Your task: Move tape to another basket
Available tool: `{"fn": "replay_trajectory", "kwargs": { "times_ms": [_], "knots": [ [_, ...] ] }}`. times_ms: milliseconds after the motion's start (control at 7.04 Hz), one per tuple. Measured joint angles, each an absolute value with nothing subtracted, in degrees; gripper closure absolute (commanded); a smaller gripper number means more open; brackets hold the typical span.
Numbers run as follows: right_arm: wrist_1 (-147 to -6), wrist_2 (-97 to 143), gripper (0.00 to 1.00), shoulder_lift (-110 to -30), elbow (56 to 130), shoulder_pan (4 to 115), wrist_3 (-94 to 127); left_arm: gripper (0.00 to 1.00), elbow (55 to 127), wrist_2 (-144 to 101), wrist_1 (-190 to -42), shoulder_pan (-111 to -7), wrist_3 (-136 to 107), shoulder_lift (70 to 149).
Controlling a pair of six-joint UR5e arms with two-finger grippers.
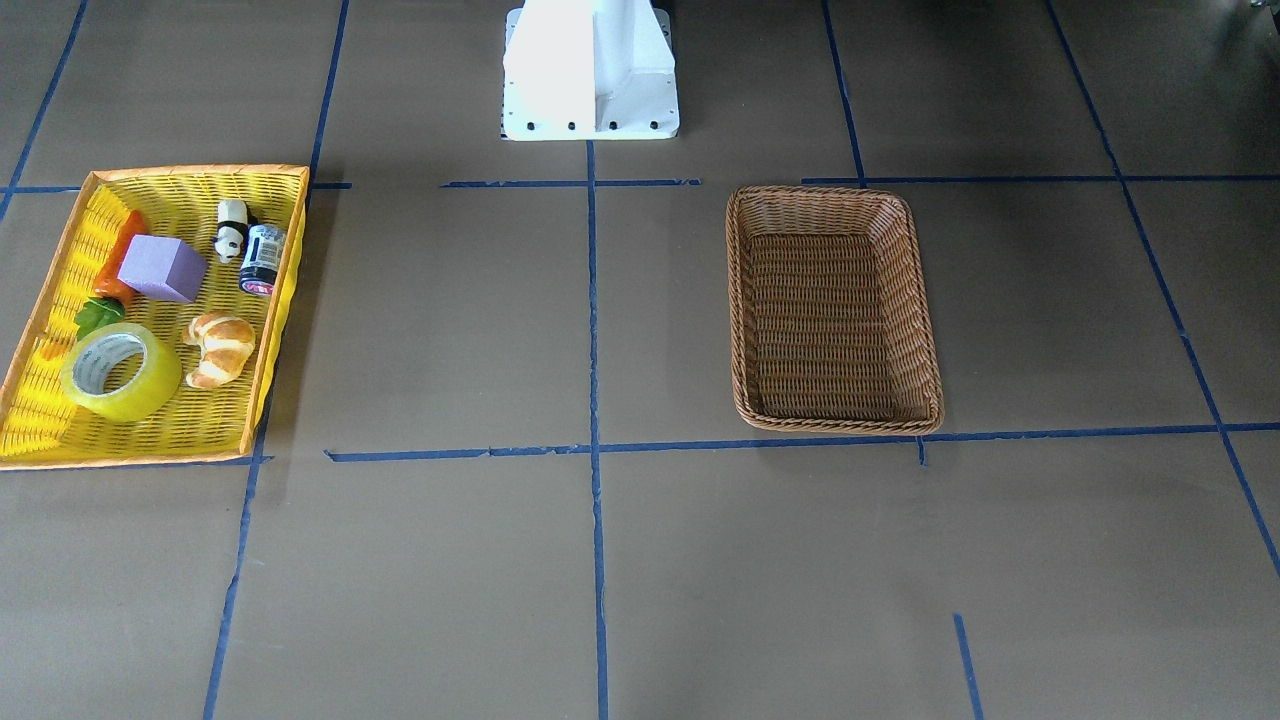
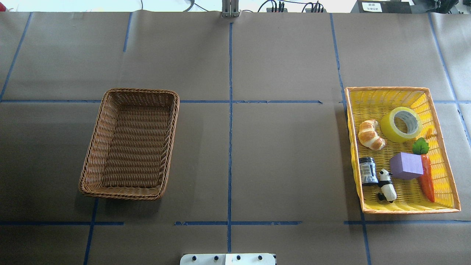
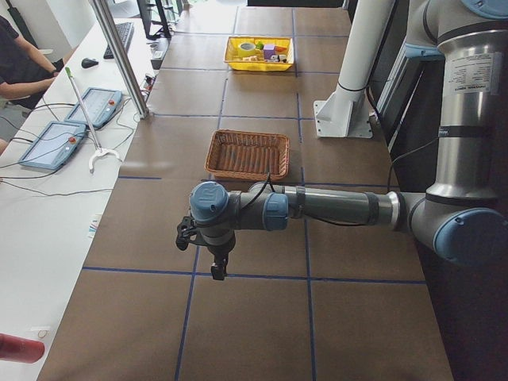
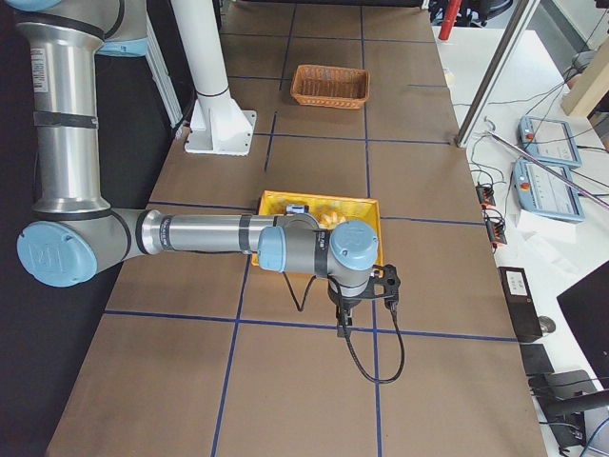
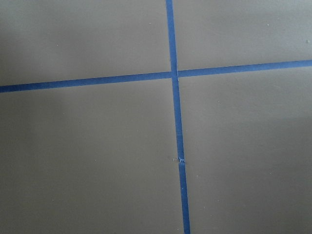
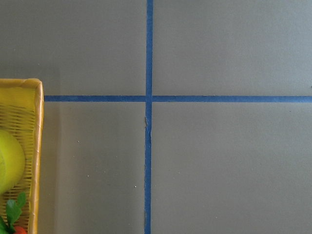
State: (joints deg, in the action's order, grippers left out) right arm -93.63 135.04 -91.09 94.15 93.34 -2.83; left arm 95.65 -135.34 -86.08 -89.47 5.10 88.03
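The right gripper [image 4: 343, 322] hangs fingers-down over the table [image 2: 279, 162], above a crossing of blue lines [image 6: 148, 98]. Whether its fingers are spread or pressed together cannot be told. Just beside this gripper stands the yellow basket [image 2: 386, 88]. The tape [image 2: 402, 124] lies in the basket corner nearest the gripper, core opening upward, untouched by either gripper. Next to the tape lies a croissant [image 2: 371, 134]. Farther from the gripper in the same basket are a carrot [image 2: 427, 180], a purple block [image 2: 406, 166], a small can [image 2: 368, 171] and a panda figure [image 2: 387, 185].

Well apart from the right gripper, across the table, stands the wicker basket [image 2: 132, 147]. Beyond it hangs the left gripper [image 3: 217, 267], fingers-down over the table, clear of the wicker basket. Its finger position likewise cannot be told.
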Motion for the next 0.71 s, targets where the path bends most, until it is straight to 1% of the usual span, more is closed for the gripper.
{"fn": "replay_trajectory", "kwargs": {
  "times_ms": [710],
  "knots": [
    [-93.60,134.72,0.00,-90.71,94.35,93.27,-2.87,0.00,96.00,-135.30,-86.36,-89.42,4.90,88.15]
  ]
}}
